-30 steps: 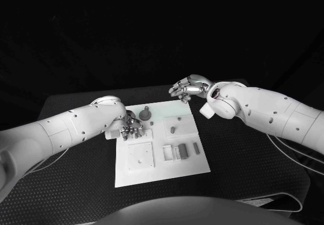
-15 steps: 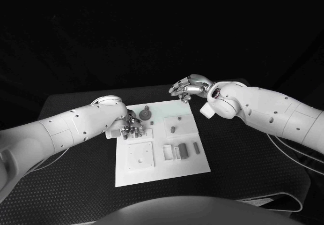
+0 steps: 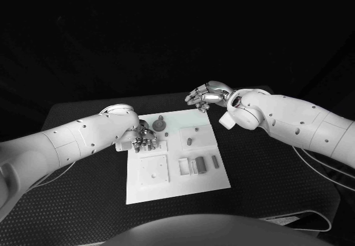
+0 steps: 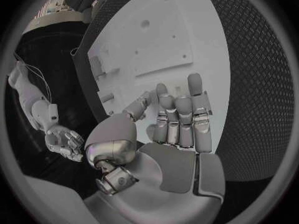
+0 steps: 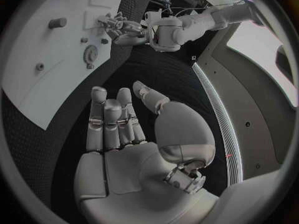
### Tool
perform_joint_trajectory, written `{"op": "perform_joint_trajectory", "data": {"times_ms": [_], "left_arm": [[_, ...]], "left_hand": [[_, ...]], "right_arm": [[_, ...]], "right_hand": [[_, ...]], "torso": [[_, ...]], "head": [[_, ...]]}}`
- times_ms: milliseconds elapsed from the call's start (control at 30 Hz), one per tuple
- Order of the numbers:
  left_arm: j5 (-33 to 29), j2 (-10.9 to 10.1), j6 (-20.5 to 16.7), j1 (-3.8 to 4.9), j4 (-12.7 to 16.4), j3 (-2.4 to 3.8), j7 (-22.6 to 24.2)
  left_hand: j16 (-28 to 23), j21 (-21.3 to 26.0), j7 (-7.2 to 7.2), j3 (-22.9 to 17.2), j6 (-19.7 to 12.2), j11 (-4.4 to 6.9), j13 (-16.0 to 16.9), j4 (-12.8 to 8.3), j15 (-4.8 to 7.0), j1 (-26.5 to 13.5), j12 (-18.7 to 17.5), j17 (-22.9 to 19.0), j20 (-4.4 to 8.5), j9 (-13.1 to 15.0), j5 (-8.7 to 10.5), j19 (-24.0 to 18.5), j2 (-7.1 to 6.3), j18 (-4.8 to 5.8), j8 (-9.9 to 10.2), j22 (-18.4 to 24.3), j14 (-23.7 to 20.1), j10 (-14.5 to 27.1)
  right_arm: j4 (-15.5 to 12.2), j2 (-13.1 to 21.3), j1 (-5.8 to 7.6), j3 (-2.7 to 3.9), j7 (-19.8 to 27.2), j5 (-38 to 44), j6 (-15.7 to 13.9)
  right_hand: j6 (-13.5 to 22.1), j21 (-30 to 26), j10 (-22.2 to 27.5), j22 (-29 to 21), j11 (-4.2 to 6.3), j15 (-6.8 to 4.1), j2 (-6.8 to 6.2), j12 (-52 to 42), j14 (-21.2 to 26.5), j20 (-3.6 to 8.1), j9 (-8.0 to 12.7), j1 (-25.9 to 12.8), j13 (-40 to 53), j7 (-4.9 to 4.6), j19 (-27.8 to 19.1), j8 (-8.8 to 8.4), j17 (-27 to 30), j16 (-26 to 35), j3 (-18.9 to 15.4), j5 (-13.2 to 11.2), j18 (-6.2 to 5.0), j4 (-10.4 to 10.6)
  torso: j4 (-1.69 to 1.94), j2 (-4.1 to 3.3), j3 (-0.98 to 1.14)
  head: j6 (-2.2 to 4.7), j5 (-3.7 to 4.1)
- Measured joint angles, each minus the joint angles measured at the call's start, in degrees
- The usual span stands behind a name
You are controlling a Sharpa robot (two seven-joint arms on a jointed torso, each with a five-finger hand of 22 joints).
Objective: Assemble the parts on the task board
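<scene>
The left hand [image 3: 142, 138] is kept mostly closed and empty over the board's left edge; the right hand [image 3: 207, 96] (part open) is unmoved, so assembly is stalled.

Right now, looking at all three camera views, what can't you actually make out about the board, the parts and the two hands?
1. Head view: the left hand covers the task board beneath it; contact with any part is hidden.
2. Head view: the round part and small parts are too small to identify.
3. Left wrist view: the fingers block the board area below them.
4. Right wrist view: the right hand is off the board, whose far end the circle's rim cuts off.
</scene>
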State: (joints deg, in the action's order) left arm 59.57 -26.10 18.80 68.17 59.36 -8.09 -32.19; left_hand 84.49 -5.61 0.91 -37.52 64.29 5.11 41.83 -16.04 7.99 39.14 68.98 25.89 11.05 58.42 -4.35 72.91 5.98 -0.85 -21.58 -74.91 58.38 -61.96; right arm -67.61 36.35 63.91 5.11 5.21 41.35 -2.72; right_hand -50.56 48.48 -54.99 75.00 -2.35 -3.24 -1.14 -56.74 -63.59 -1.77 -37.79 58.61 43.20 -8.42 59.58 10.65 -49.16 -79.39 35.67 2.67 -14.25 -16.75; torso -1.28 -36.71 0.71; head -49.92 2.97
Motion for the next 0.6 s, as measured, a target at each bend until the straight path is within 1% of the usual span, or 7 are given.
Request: {"op": "perform_joint_trajectory", "data": {"times_ms": [200, 400, 600], "left_arm": [[-0.02, 0.01, 0.24, 0.00, -0.10, 0.02, 0.08], [-0.04, 0.04, 0.45, 0.01, -0.22, 0.03, 0.16], [-0.04, 0.04, 0.60, 0.02, -0.28, 0.03, 0.21]], "left_hand": [[0.00, 0.00, 0.06, 0.06, 0.27, -0.08, 0.13, -0.07, 0.11, 0.50, 0.00, 0.08, 0.20, 0.12, 0.20, 0.21, -0.50, 0.00, 0.11, 0.00, 0.29, -0.11], [0.00, 0.00, 0.01, 0.06, 0.40, 0.09, 0.19, -0.07, 0.11, 0.53, 0.00, 0.09, 0.20, 0.12, 0.21, 0.21, -0.53, 0.00, 0.12, 0.00, 0.31, -0.30], [0.00, 0.00, 0.00, 0.06, 0.40, 0.01, 0.19, -0.08, 0.01, 0.76, 0.00, 0.13, 0.20, 0.22, 0.43, 0.21, -0.76, 0.01, 0.17, 0.00, 0.41, -0.40]], "right_arm": [[0.03, -0.02, 0.00, 0.00, 0.00, 0.00, 0.00], [0.04, -0.02, 0.00, 0.00, 0.00, 0.00, 0.01], [0.05, -0.03, 0.00, 0.00, 0.00, 0.00, 0.01]], "right_hand": [[0.00, -0.22, 0.00, 0.00, 0.00, 0.00, 0.00, 0.00, 0.00, 0.00, 0.00, 0.00, 0.00, 0.00, 0.00, 0.00, 0.00, 0.00, 0.00, 0.00, 0.02, 0.00], [0.00, -0.22, 0.00, 0.00, 0.00, 0.00, 0.00, -0.07, 0.00, 0.00, 0.00, 0.00, 0.00, 0.01, 0.00, 0.00, 0.00, 0.00, 0.00, 0.00, 0.05, 0.00], [-0.01, -0.22, 0.00, 0.00, 0.00, 0.00, 0.00, -0.23, 0.00, 0.00, 0.00, 0.00, 0.00, 0.03, 0.00, 0.00, 0.05, 0.00, 0.00, 0.00, 0.07, 0.00]], "torso": [[0.00, 0.00, -0.01], [0.00, 0.00, -0.01], [0.00, 0.00, -0.02]], "head": [[0.05, 0.00], [0.08, 0.03], [0.09, 0.04]]}}
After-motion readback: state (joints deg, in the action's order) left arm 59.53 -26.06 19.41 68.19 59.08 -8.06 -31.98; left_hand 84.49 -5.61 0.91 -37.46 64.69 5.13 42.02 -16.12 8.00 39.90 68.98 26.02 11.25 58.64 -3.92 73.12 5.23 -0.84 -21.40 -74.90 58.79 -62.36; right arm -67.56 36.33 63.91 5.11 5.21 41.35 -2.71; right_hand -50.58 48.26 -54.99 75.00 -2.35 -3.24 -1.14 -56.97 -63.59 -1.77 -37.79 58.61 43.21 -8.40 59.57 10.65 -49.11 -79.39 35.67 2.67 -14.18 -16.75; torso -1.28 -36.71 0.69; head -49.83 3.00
